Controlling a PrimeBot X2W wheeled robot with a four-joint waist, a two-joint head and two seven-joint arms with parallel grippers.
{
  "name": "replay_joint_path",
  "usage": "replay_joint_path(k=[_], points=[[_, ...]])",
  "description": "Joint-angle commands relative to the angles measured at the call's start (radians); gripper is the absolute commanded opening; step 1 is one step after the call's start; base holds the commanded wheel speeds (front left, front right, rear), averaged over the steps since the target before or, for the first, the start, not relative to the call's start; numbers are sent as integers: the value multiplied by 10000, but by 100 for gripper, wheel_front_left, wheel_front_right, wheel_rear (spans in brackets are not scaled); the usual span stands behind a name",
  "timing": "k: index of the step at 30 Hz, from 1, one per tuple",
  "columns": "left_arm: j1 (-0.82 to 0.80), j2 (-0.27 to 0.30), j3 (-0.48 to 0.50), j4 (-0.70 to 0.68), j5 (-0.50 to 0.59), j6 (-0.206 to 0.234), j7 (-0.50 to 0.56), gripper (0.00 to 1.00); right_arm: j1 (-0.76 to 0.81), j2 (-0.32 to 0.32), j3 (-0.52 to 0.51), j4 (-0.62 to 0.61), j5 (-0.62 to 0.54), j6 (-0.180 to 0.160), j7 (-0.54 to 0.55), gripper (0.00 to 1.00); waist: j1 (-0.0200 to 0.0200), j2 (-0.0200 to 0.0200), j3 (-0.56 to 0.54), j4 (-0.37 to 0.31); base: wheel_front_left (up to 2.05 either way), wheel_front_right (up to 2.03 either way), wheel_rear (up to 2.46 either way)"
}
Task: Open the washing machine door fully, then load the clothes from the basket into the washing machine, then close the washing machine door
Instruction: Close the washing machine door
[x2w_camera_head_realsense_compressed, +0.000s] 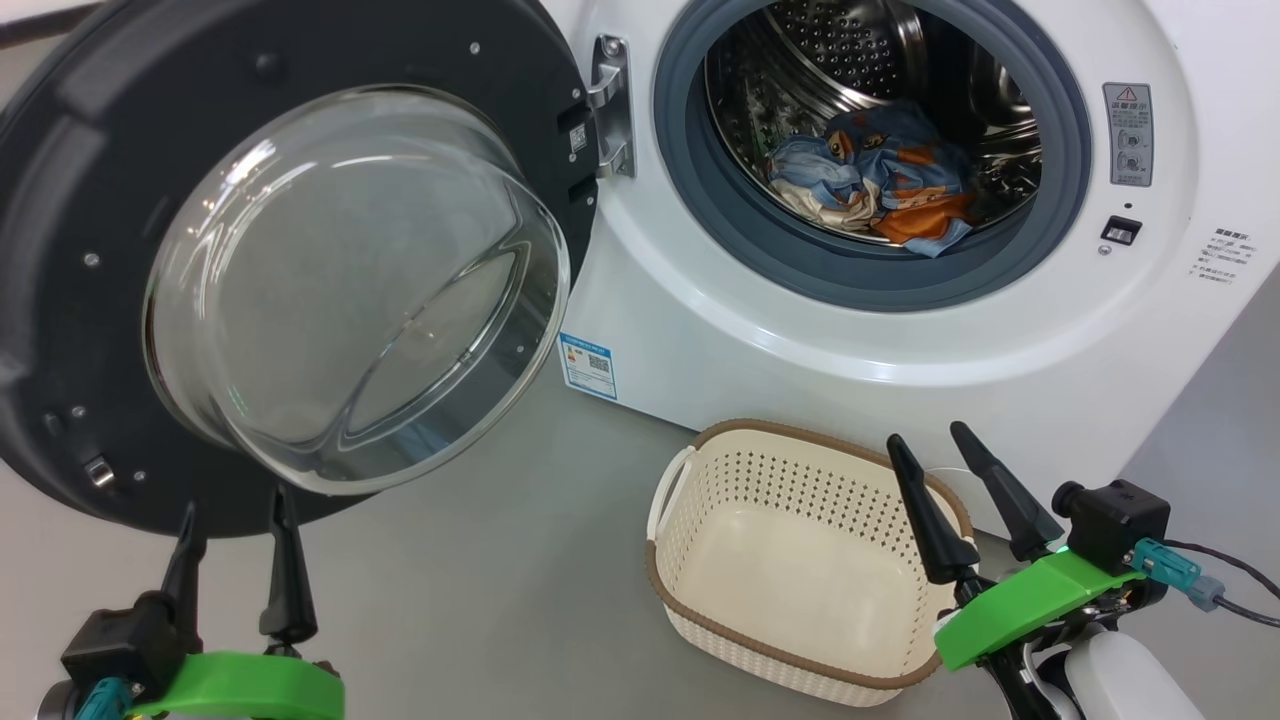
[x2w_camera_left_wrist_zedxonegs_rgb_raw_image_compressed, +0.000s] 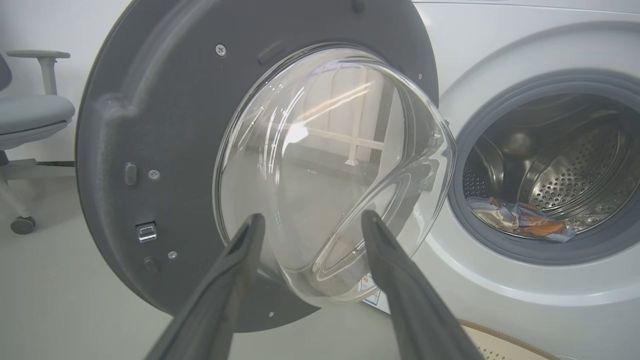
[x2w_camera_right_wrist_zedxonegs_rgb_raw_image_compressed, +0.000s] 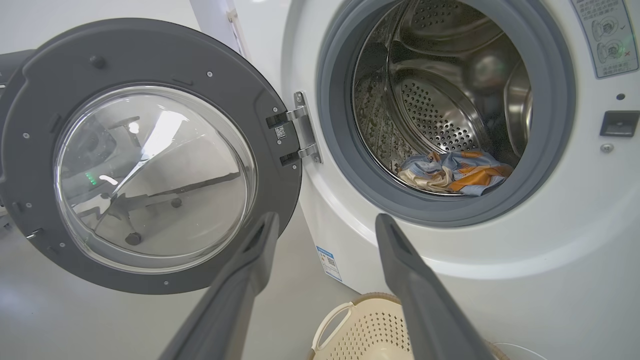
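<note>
Status: step 1 done. The washing machine door (x2w_camera_head_realsense_compressed: 350, 290) is swung wide on its hinge, off to the left of the opening, inner side and glass dome facing the robot.

Step 2 looks done. The clothes (x2w_camera_head_realsense_compressed: 880, 185) sit in a heap low in the drum of the washing machine (x2w_camera_head_realsense_compressed: 760, 320), behind the grey ring and not hanging over it. The basket (x2w_camera_head_realsense_compressed: 760, 645) is on the floor just in front of the machine, below the opening. Its bottom is bare as far as I can see, though the right arm hides the near right corner, so probably empty, not certain.

Left to do: close the door.

Left gripper (x2w_camera_head_realsense_compressed: 236, 498): fingers spread, holding nothing, tips up near the door's lower edge. The left wrist view has them aimed at the glass dome; I can't tell whether they touch it.

Right gripper (x2w_camera_head_realsense_compressed: 925, 432): fingers spread, empty, above the basket's right end.

My read: the left arm is the one placed for the door push.
</note>
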Motion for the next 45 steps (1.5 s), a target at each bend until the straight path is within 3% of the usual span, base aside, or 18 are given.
replay_joint_path(k=[1,12,13,20,23,25,30,38,45], points=[[-59,118,351,-257,-21,63,-24,100,-56,-22,219,-205,58,21,-49,100,0,0,2,-11,0,0,0],[-116,131,508,-442,70,64,-24,100,-2,-71,301,-172,114,21,-49,100,0,0,-33,-116,0,0,0],[-548,686,758,-1188,114,-152,-24,0,23,-100,338,-144,110,21,-49,100,0,0,-69,-136,0,0,0],[-1504,1466,1197,-2179,-526,-300,413,0,90,-108,388,-120,157,21,-49,100,0,0,-144,-233,0,0,0],[-2210,1740,1457,-2637,-1422,-378,968,0,92,-137,410,-118,168,21,-49,100,0,0,-142,-319,0,0,0],[-2707,2211,1584,-2833,-1649,-413,1289,0,66,-170,420,-129,173,21,-49,100,0,0,-115,-387,0,0,0],[-4107,2738,2276,-2615,-3369,-458,2103,0,60,-260,440,-121,169,21,-49,100,0,0,-63,-554,0,0,0],[-6057,3616,4467,353,-6606,-364,3319,0,-75,-447,524,-127,180,21,-49,100,0,0,221,-943,0,0,0],[-6807,4533,5865,3676,-8237,-427,3719,0,-227,-699,646,-94,161,21,-49,100,0,0,475,-1301,0,0,0]])
